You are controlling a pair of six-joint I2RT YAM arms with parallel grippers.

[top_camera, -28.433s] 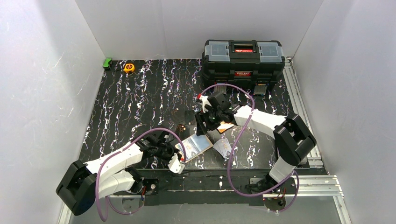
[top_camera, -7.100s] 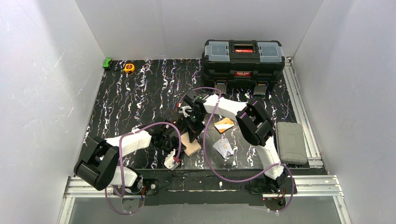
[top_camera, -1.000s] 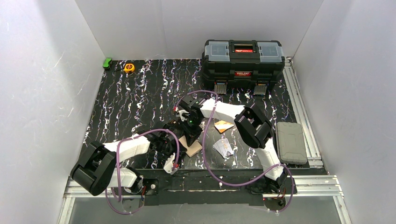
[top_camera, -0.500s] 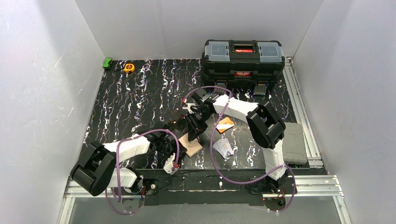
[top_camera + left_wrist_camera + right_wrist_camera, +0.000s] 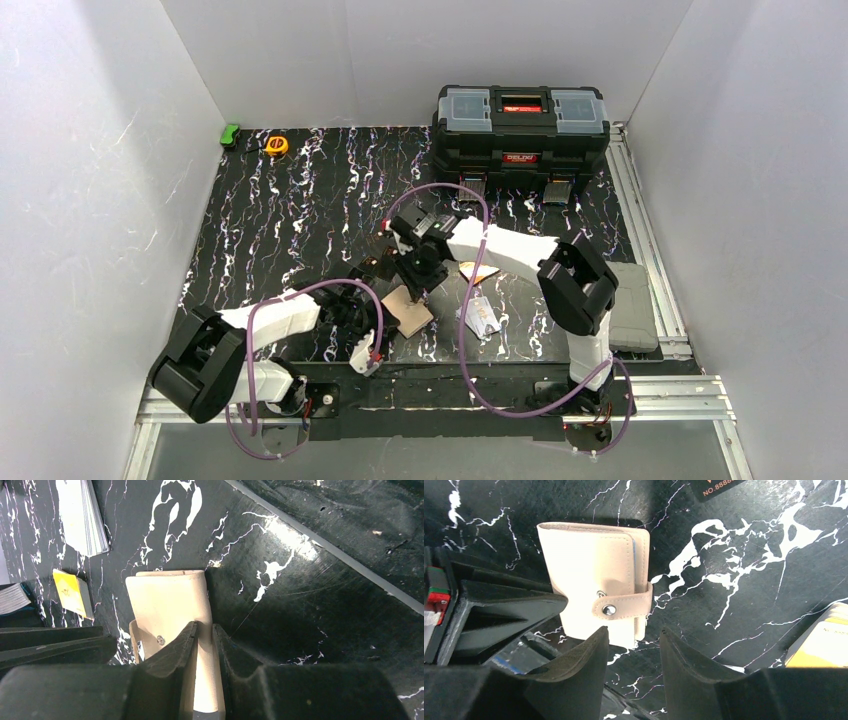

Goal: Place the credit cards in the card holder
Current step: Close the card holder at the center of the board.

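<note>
The cream card holder [image 5: 589,575] lies folded flat on the black table, its snap tab unfastened. A thin light blue edge shows inside its right side. My left gripper [image 5: 205,627] is shut on one edge of the card holder [image 5: 167,597]. My right gripper [image 5: 634,632] hovers open just over the holder's near edge, with nothing between its fingers. An orange-yellow card [image 5: 482,270] and a silver-white card stack [image 5: 482,316] lie on the table right of the holder [image 5: 412,312]. In the left wrist view, the silver-white stack [image 5: 82,515] and the orange-yellow card [image 5: 72,592] lie left of the holder.
A big black toolbox [image 5: 520,120] stands at the back right. A grey case [image 5: 630,305] lies on the right rail. A yellow tape measure [image 5: 276,145] and a green object [image 5: 231,134] sit at the back left corner. White walls enclose the table.
My right gripper has opened and drawn slightly back from the card holder. The left gripper keeps its pinch on the holder and has not moved.
</note>
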